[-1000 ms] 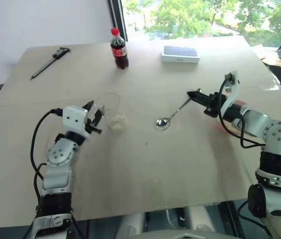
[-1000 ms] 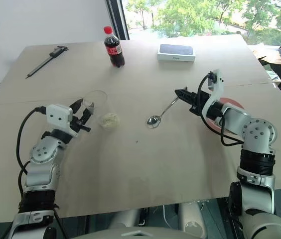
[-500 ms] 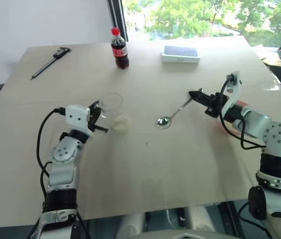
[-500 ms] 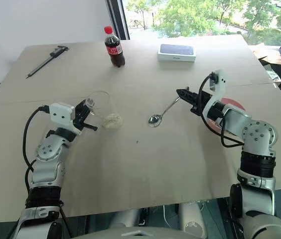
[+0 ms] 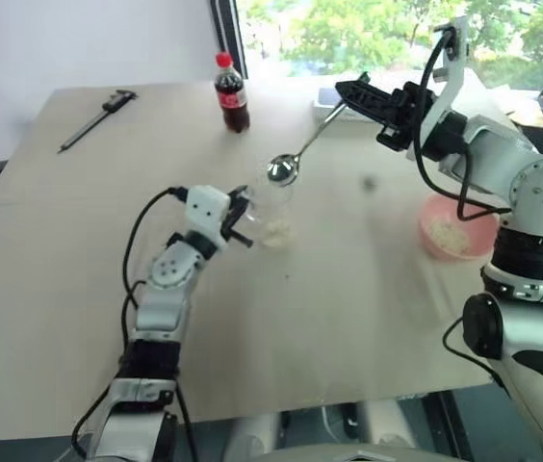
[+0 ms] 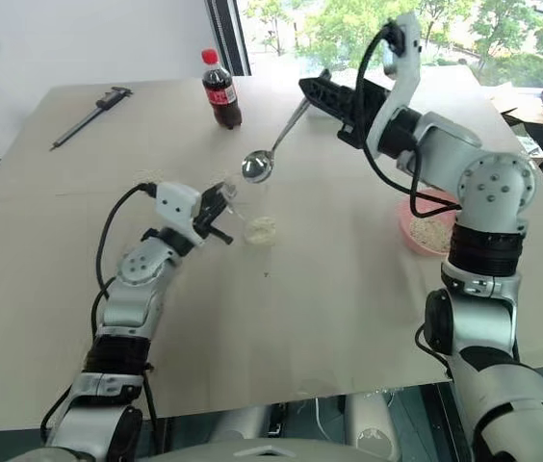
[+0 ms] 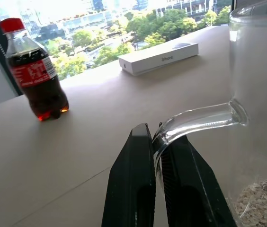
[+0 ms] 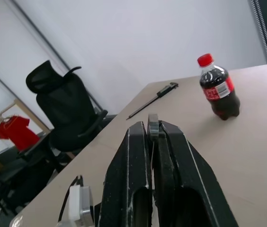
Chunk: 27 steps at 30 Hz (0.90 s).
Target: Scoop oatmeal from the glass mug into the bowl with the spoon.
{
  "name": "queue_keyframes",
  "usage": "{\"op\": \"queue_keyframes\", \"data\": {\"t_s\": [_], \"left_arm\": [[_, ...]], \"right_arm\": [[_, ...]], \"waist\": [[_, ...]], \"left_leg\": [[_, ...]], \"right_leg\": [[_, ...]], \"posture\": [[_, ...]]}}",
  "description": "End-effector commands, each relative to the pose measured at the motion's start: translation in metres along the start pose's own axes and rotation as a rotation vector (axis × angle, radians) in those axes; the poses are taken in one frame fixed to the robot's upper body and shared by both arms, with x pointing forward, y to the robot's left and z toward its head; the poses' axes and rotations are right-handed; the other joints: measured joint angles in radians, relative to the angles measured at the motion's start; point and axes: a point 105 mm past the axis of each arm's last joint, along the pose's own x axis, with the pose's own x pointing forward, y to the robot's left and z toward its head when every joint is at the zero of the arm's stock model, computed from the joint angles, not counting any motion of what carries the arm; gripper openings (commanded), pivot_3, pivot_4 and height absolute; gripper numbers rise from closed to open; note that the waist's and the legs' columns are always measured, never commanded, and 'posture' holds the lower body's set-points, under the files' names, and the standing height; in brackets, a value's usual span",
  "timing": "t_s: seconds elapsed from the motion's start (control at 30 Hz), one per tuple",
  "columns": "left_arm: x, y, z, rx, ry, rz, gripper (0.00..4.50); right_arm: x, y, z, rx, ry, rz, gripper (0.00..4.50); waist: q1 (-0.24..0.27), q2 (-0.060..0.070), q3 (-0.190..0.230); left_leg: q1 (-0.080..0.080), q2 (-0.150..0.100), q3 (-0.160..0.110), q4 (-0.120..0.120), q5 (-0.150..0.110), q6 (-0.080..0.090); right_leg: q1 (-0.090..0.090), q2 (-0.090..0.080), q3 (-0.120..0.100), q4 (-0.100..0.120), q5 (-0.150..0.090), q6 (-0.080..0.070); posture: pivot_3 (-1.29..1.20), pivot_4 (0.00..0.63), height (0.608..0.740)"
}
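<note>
Glass first: small clear thin-walled glass mug [image 7: 261,94] stands on pale wooden table [image 5: 349,308], w/ my left gripper [image 7: 157,146] pinched tight on its curved glass handle, both black fingers pressed vs. the loop. Pale beige flaky oatmeal [image 7: 261,201] sits low in the mug's bottom; from head cam the heap shows thru the glass [image 5: 276,231], just beside my left fingertips.

Right gripper [image 5: 349,93] is raised above the table, clamped fully on the handle end of slim shiny silver metal spoon [image 5: 296,154]. Spoon slants down toward my left, its small oval bowl hanging just over the mug's rim; can't tell if it touches the glass. Spoon bowl looks empty, tho reflections make it hard to be sure. In right wrist cam the handle end pokes up between the closed fingers [image 8: 129,179].

Small shallow salmon-pink round bowl [image 5: 459,231] is on the table at my right side, well apart from the mug, under my right forearm, w/ some oat flakes inside.

Also on table, far side: dark cola bottle w/ red cap [image 5: 230,93] upright, white flat phone box [image 7: 159,57] to its right, long black caliper-like tool [image 5: 98,118] near far-left corner. Black office chair [image 8: 69,118] stands beyond the table edge in right wrist cam.
</note>
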Motion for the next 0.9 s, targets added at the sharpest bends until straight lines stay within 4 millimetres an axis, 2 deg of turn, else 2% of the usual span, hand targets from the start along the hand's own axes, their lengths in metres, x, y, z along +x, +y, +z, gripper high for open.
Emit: {"op": "queue_keyframes", "data": {"t_s": [0.03,0.17,0.3,0.37,0.43,0.6,0.73,0.9], "left_arm": [[0.008,-0.002,0.011,0.026,-0.050,-0.022,0.01],[0.012,-0.001,0.012,0.054,-0.047,-0.036,0.01],[0.019,-0.001,0.022,0.079,-0.058,-0.052,0.01],[0.024,-0.004,0.027,0.111,-0.063,-0.077,0.01],[0.026,-0.007,0.030,0.140,-0.063,-0.101,0.01],[0.030,-0.011,0.032,0.171,-0.058,-0.134,0.01],[0.030,-0.012,0.033,0.178,-0.059,-0.139,0.01],[0.030,-0.013,0.035,0.184,-0.059,-0.141,0.01]], "right_arm": [[-0.001,0.008,-0.001,-0.154,0.058,0.015,0.00],[-0.001,0.009,-0.008,-0.282,0.123,0.030,0.00],[0.005,0.017,-0.030,-0.482,0.216,0.080,0.00],[0.009,0.021,-0.047,-0.525,0.267,0.117,0.00],[0.012,0.022,-0.056,-0.541,0.285,0.136,0.00],[0.015,0.019,-0.066,-0.638,0.306,0.154,0.00],[0.014,0.016,-0.070,-0.638,0.309,0.156,0.00],[0.013,0.013,-0.076,-0.525,0.321,0.133,0.00]], "waist": [[-0.001,0.000,0.000],[0.000,0.000,0.000],[0.000,0.000,0.000],[-0.001,0.000,0.000],[-0.001,0.000,0.000],[0.000,0.000,0.000],[0.001,0.000,0.000],[0.001,0.000,0.000]], "left_leg": [[0.000,0.000,0.000,0.000,0.000,0.000],[0.000,0.000,0.000,0.000,0.000,0.000],[0.000,-0.001,-0.001,0.001,0.000,0.000],[0.000,-0.001,-0.001,0.001,0.000,0.000],[0.000,-0.001,-0.001,0.001,0.000,0.000],[0.000,-0.002,-0.001,0.001,0.000,0.000],[0.000,-0.002,-0.002,0.001,0.001,-0.001],[0.000,-0.001,-0.002,0.001,0.001,-0.001]], "right_leg": [[0.000,0.000,0.000,0.000,0.000,0.000],[0.000,0.000,0.000,0.000,0.000,0.000],[0.000,0.000,0.000,0.001,0.000,0.000],[0.000,0.000,0.000,0.001,0.000,0.000],[0.000,0.000,0.000,0.001,0.000,0.000],[0.000,-0.001,0.000,0.000,0.000,0.000],[0.000,-0.001,-0.001,0.000,0.000,0.000],[0.000,-0.001,-0.001,0.001,0.000,0.000]], "posture": [[0.00,0.150,0.740],[0.00,0.150,0.740],[0.00,0.150,0.740],[0.00,0.150,0.740],[0.00,0.150,0.740],[0.00,0.150,0.740],[0.00,0.150,0.740],[0.00,0.150,0.740]]}}
